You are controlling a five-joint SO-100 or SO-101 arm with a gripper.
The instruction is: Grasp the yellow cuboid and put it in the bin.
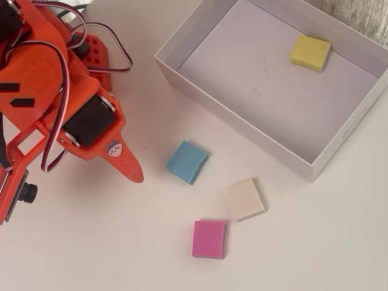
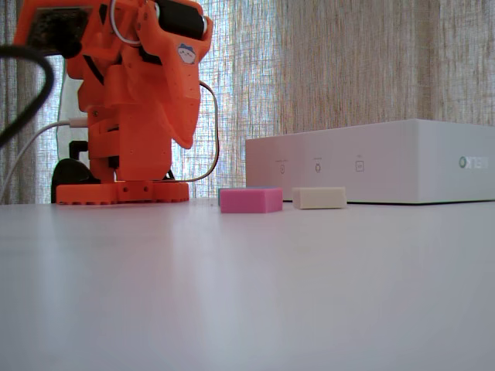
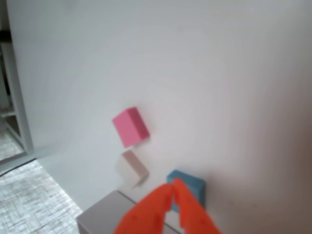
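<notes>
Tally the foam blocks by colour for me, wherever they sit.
Yellow block: 1, inside the white box
Blue block: 1, on the table
Cream block: 1, on the table
Pink block: 1, on the table
Total: 4

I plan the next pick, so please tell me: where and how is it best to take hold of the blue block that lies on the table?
Probably from straight above, closing on two opposite side faces of the blue block. It lies flat, low and square, apart from the cream block and the bin, so the fingers have room. The gripper looks shut and would need opening first.
</notes>
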